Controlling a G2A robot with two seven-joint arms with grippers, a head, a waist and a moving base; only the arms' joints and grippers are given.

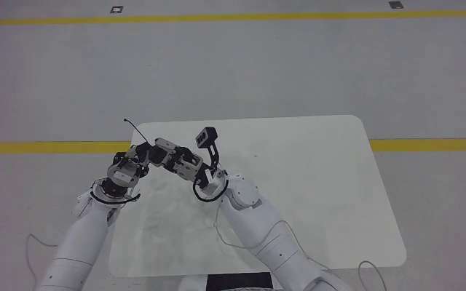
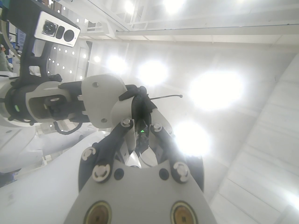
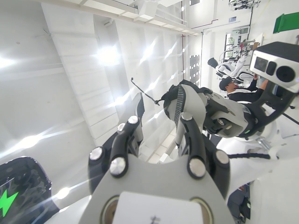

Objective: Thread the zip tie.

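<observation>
A thin black zip tie (image 1: pixel 132 129) sticks up over the left part of the white table (image 1: pixel 313 196). My left gripper (image 1: pixel 135 155) is shut on its lower part. In the left wrist view the left gripper (image 2: pixel 142 100) pinches the zip tie (image 2: pixel 166 97), whose free end with a small head juts out beyond the fingertips. My right gripper (image 1: pixel 151 151) meets it from the other side. In the right wrist view the right gripper (image 3: pixel 160 106) is open, its fingers (image 3: pixel 140 108) apart beside the zip tie (image 3: pixel 144 91).
The two grippers are close together, almost touching, above the table's left rear corner. A wrist camera (image 1: pixel 207 135) on its black bracket rises beside them. Beyond the table's far edge a yellow floor line (image 1: pixel 408 145) runs across.
</observation>
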